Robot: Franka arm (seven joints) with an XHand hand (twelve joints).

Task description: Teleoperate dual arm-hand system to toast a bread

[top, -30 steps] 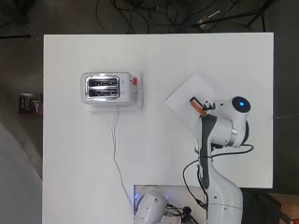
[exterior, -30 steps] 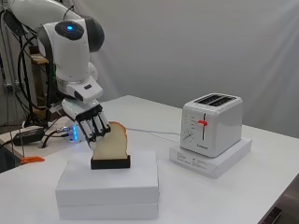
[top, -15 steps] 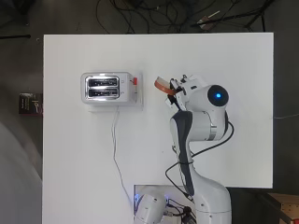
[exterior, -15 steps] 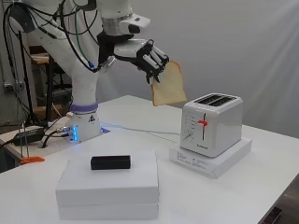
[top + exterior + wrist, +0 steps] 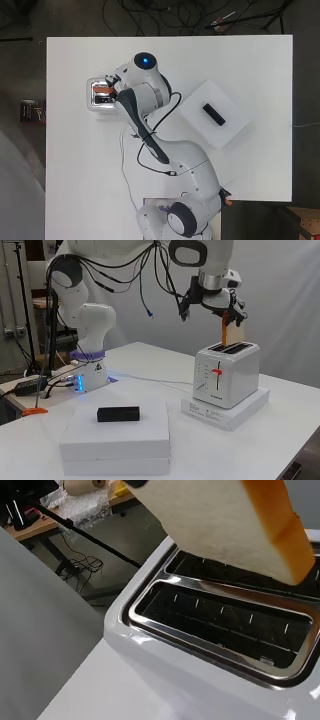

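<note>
Overhead view: the hand (image 5: 114, 82) sits right over one white two-slot toaster (image 5: 95, 100), its fingers curled round one slice of bread (image 5: 104, 89), which shows as a brown strip just beneath the hand. Well away from the hand lies one white box (image 5: 235, 125) with one small black block (image 5: 213, 114) on its lid. All of it rests on the white table (image 5: 260, 65).

Side view: the hand (image 5: 231, 302) hangs above the toaster (image 5: 226, 374) and pinches the bread slice (image 5: 225, 330) by its upper edge. The slice stands upright, edge-on, directly below the hand, its lower end at the toaster's top opening. One red lever (image 5: 216, 372) shows on the toaster's front, beside small printing too fine to read. The toaster stands on one flat white slab (image 5: 227, 409). Far from the hand, the black block (image 5: 118, 413) lies on two stacked white boxes (image 5: 117, 446).

Wrist view: the slice (image 5: 225, 522) hovers over the toaster's (image 5: 150, 680) two slots, tilted, near the farther slot (image 5: 240, 570); the nearer slot (image 5: 225, 627) gapes dark with wire guides.
</note>
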